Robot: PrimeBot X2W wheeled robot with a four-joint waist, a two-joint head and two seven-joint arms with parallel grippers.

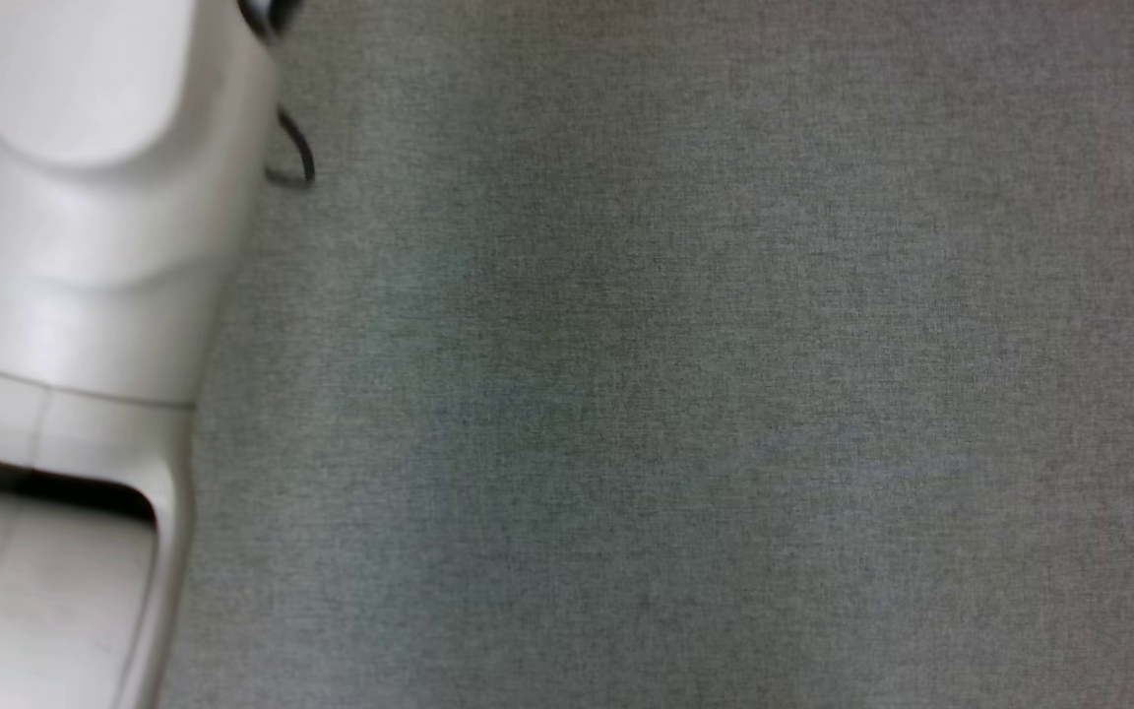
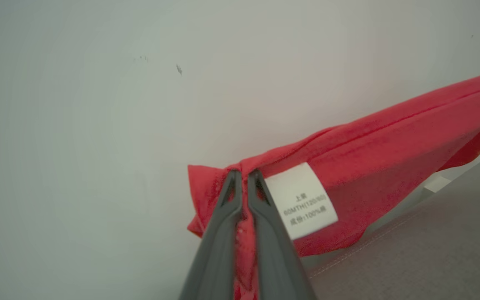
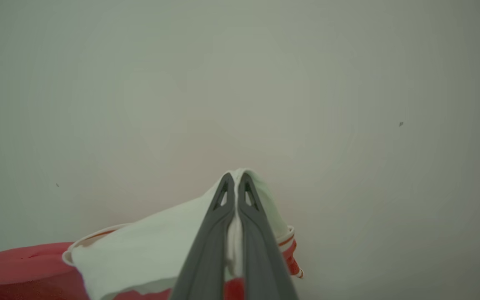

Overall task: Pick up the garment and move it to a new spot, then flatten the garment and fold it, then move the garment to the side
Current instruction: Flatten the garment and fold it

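Both pincers (image 2: 244,172) (image 3: 236,175) tight on garment (image 2: 381,146)

Grey surface (image 1: 685,394) open; pale forearm (image 1: 75,246) blocks left.

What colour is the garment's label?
White label with grey print, on the red garment; best in the left wrist view.

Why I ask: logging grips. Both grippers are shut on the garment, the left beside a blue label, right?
No: the label is white, as the left wrist view shows. Otherwise right: the left gripper is shut on the garment beside it, the right gripper on its pale part.
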